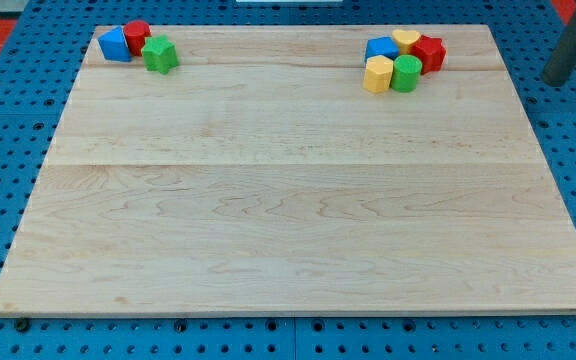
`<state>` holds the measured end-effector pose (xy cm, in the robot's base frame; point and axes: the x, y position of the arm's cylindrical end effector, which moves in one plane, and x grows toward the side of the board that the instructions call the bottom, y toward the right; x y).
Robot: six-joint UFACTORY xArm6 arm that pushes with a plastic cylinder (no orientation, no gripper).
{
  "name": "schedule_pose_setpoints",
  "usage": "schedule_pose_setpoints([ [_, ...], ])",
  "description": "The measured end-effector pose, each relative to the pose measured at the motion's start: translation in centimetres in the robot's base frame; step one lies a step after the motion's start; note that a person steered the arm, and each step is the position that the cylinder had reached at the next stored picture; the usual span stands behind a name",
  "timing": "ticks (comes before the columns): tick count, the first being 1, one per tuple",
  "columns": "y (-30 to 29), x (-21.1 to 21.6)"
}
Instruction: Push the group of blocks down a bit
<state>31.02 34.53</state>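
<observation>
Nothing of the push looks done yet, as far as I can judge. My tip (pixel 556 80) — a bare dark rod with no jaws to open or close — hangs off the wooden board (pixel 288 230), past its top-right corner, well apart from every block.

Which group is meant I cannot tell:

- Top-right corner: blue block (pixel 380 47), yellow heart-shaped block (pixel 406 39), red block (pixel 430 52), yellow block (pixel 377 74) and green cylinder (pixel 406 73), packed together.
- Top-left corner: blue triangular block (pixel 114 45), red cylinder (pixel 137 36) and green block (pixel 160 55).

Both groups sit hard against the top edge, so the whole downward shove is left.
</observation>
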Motion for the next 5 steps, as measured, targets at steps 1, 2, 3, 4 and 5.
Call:
schedule_pose_setpoints([
  [1, -0.1, 0.1],
  [2, -0.2, 0.1],
  [3, -0.3, 0.1],
  [4, -0.9, -2.4],
  [5, -1.3, -5.4],
])
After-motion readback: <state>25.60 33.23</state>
